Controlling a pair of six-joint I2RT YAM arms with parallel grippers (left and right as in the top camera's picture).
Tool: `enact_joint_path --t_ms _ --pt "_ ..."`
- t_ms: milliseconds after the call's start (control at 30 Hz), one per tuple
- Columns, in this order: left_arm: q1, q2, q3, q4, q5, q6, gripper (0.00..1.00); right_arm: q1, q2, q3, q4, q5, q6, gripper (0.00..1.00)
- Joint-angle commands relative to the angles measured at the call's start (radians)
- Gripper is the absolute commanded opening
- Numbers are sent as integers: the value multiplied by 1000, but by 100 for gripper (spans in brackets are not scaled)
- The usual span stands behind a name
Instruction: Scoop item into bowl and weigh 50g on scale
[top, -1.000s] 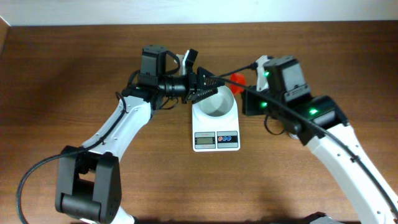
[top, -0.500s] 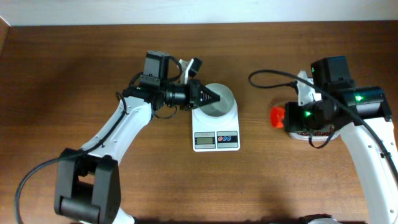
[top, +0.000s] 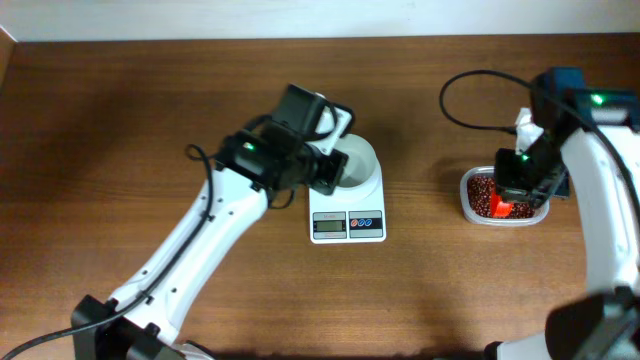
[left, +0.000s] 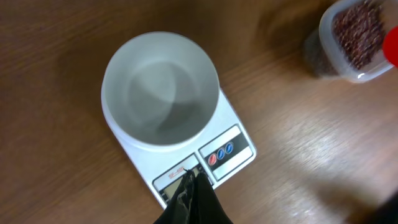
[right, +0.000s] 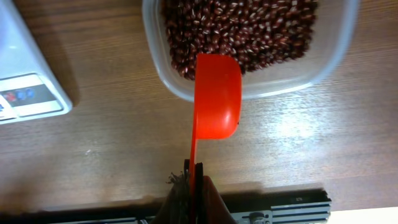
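The white bowl (left: 160, 90) sits on the white scale (left: 239, 155) and looks empty. My left gripper (left: 194, 176) hovers shut and empty over the scale; from overhead the left gripper (top: 328, 172) is by the left side of the bowl (top: 356, 160). The reddish-brown beans (right: 242, 28) fill a clear tub (right: 273, 84). My right gripper (right: 194, 168) is shut on the handle of a red scoop (right: 216, 96), whose cup lies over the tub's near rim with no beans showing in it. Overhead, the scoop (top: 499, 207) is at the tub's front.
The scale (top: 348, 210) stands mid-table with its display and buttons facing the front. The bean tub (top: 470, 200) sits to its right, with bare wood between them. A black cable (top: 470, 85) loops above the tub behind the right arm.
The right arm has swung the red scoop from behind the bowl rightward to the bean tub. The left gripper has shut by the bowl's rim.
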Motion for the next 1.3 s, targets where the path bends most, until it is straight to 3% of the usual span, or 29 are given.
enact_joint_path --t_ms 0,267,600,1133,1267 --pt "-83 7 8 -25 -144 -14 0 -4 70 26 1 28 -5 4" --pt "-140 30 -83 -7 -150 -116 0 -54 74 27 64 31 -5 4" --pt "-256 154 -174 149 -185 -114 0 -82 74 27 193 0 3 4" --pt "-302 235 -182 141 -232 -106 0 -80 74 27 189 -1 3 4" --pt "-302 235 -168 143 -334 -106 0 -80 74 27 189 0 3 4"
